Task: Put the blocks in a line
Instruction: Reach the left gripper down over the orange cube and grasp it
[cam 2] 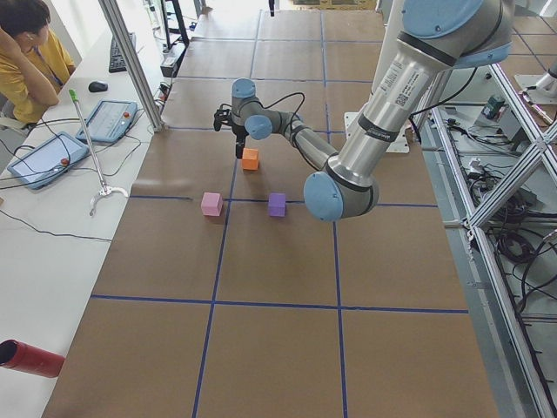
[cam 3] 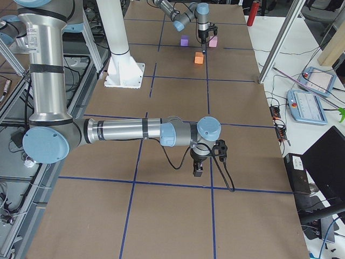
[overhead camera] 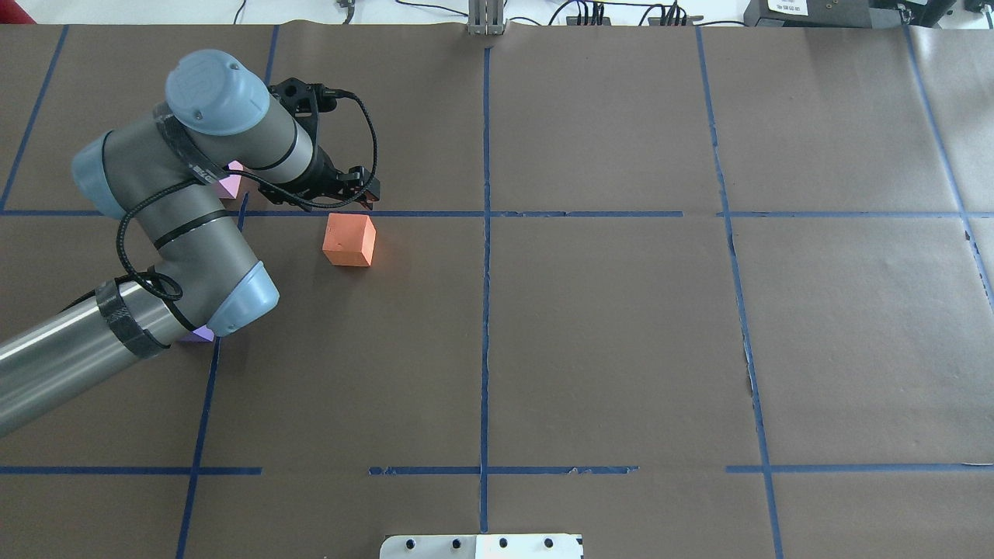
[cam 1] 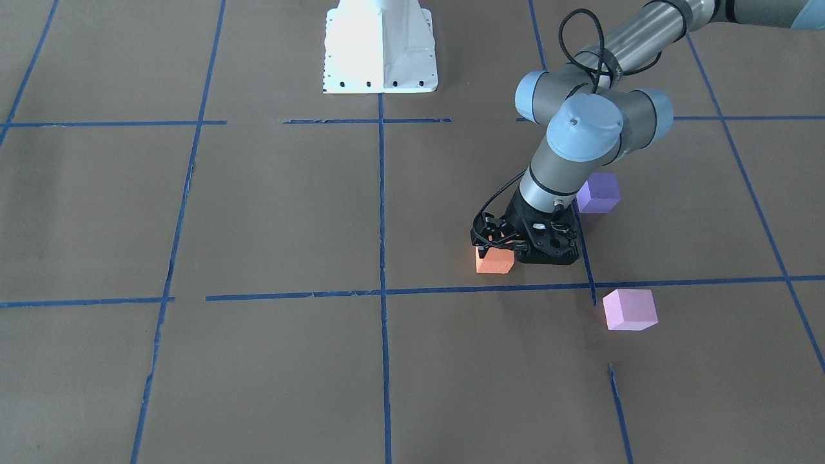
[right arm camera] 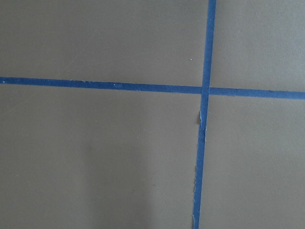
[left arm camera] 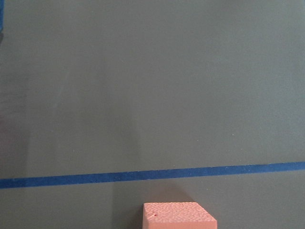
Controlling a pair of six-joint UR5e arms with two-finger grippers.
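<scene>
The orange block (cam 1: 495,261) rests on the brown table, just behind a blue tape line. My left gripper (cam 1: 495,243) hangs right above it, pointing down; its jaws look open and hold nothing. In the overhead view the left gripper (overhead camera: 359,194) shows just beyond the orange block (overhead camera: 349,239). The left wrist view shows only the orange block's top (left arm camera: 178,215) at the bottom edge. The violet-blue block (cam 1: 598,192) sits behind the arm's wrist. The pink block (cam 1: 630,309) sits alone, nearer the operators' side. My right gripper (cam 3: 198,170) points down at bare table far from the blocks; I cannot tell whether it is open.
The white robot base (cam 1: 380,48) stands at the robot's edge of the table. Blue tape lines (cam 1: 381,290) grid the surface. An operator (cam 2: 30,52) sits beside a side table with tablets (cam 2: 109,120). A red cylinder (cam 2: 30,359) lies there too.
</scene>
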